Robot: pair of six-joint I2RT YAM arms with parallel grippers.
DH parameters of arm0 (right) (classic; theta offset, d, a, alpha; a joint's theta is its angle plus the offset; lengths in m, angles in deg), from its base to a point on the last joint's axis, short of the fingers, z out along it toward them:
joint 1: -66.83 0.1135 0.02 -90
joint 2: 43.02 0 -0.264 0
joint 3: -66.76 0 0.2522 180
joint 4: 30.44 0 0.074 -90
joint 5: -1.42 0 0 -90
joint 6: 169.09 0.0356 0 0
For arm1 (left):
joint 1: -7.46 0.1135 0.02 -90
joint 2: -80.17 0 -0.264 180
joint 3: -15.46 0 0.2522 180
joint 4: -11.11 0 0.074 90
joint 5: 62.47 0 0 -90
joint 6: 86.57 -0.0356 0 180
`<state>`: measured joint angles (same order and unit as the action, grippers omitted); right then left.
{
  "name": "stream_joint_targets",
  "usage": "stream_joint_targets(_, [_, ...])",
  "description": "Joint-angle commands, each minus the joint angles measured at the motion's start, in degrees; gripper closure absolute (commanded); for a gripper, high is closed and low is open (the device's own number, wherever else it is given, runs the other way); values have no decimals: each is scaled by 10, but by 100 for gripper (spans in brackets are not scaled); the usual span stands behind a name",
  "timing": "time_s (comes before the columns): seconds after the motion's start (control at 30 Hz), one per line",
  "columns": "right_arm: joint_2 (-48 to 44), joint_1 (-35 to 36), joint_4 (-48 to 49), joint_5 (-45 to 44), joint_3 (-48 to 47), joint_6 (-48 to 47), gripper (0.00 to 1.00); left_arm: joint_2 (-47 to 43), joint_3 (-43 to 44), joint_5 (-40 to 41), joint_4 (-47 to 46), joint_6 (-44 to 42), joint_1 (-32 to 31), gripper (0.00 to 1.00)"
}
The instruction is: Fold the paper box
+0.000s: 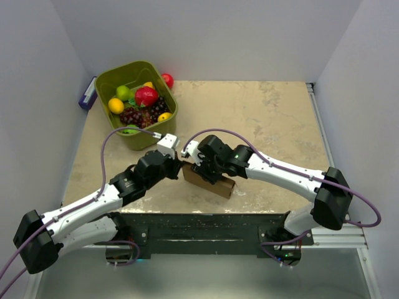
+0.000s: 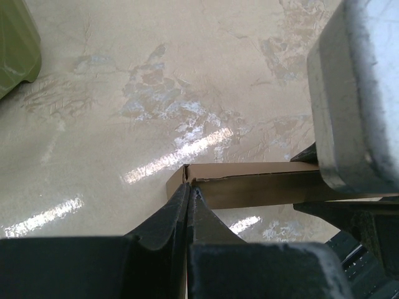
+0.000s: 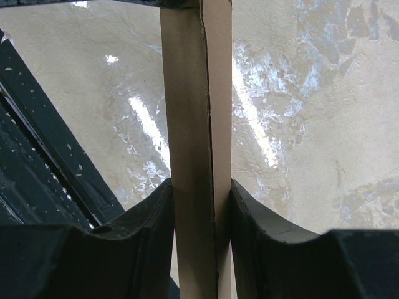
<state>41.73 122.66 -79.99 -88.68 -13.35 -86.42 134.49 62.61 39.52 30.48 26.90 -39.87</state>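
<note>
While the paper box (image 1: 211, 180) is held up above the table (image 1: 274, 118) near its front edge, between the two arms, the left fingers (image 2: 165, 218) are pressing closed on a thin cardboard edge at its corner. The right fingers (image 3: 146, 218) are clamping a doubled brown panel from both sides. A green bin (image 1: 167, 118) of fruit is sitting well apart at the far left.

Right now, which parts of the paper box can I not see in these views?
- Top view: the left arm and right arm cover part of the paper box; flaps hidden.
- Left wrist: left fingers and a grey housing hide parts of the box.
- Right wrist: frame edges cut off the panel between the right fingers.
</note>
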Motion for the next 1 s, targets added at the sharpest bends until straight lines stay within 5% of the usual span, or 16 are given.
stream_joint_targets(0.0, [-7, -1, -7, -17, 6, -8, 96, 1, -25, 8, 23, 7, 3, 95])
stream_joint_targets(0.43, [-6, -1, -6, -13, 9, -13, 96, -15, 4, 4, 27, -7, 3, 66])
stream_joint_targets(0.97, [-6, -1, -7, -12, 8, -13, 97, -19, 19, -24, -40, -28, 2, 69])
